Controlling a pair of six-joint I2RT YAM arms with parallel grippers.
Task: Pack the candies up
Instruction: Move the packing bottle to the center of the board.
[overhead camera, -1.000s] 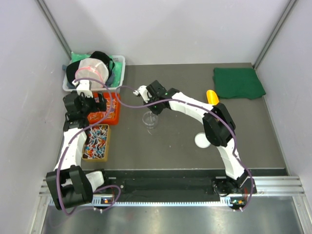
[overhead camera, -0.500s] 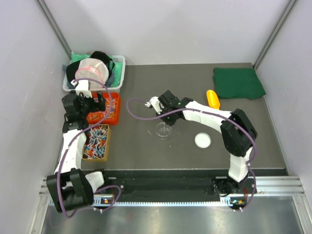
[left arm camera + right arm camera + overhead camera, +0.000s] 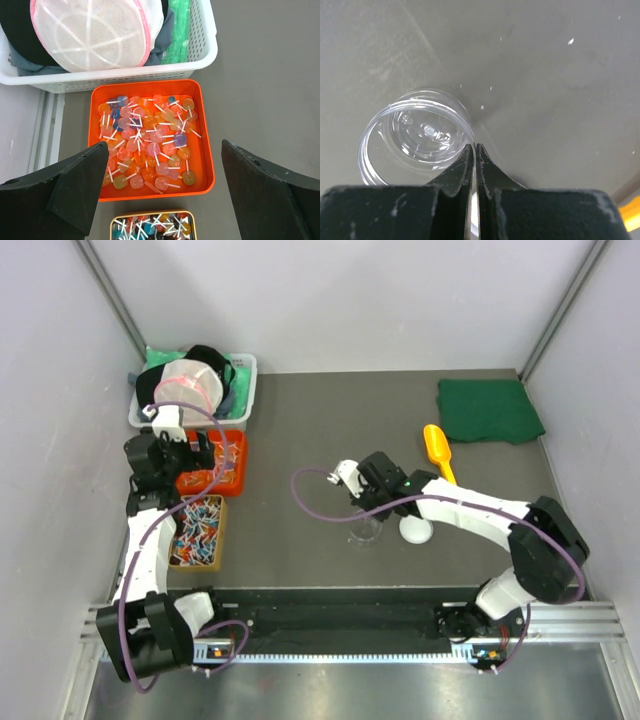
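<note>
The candies [image 3: 197, 530], tiny red, blue and white sweets, fill a tan box [image 3: 221, 533] at the left; in the left wrist view the candies [image 3: 152, 227] show at the bottom edge. My left gripper [image 3: 190, 455] hangs open over an orange tray [image 3: 240, 452] of pastel lollipops, with nothing between the fingers; the wrist view shows that gripper [image 3: 164, 145] wide above the tray [image 3: 207, 150]. My right gripper [image 3: 364, 512] is shut on the rim of an empty clear cup [image 3: 365, 532] near the table's middle. The right wrist view shows the gripper [image 3: 474, 146] pinching the cup [image 3: 415, 132].
A white lid [image 3: 417, 530] lies just right of the cup. An orange scoop [image 3: 437, 448] and a green cloth [image 3: 490, 410] lie at the back right. A white basket [image 3: 247, 390] of laundry stands behind the orange tray.
My right gripper has carried the clear cup toward the near right, ending beside the white lid. The left arm has barely moved.
</note>
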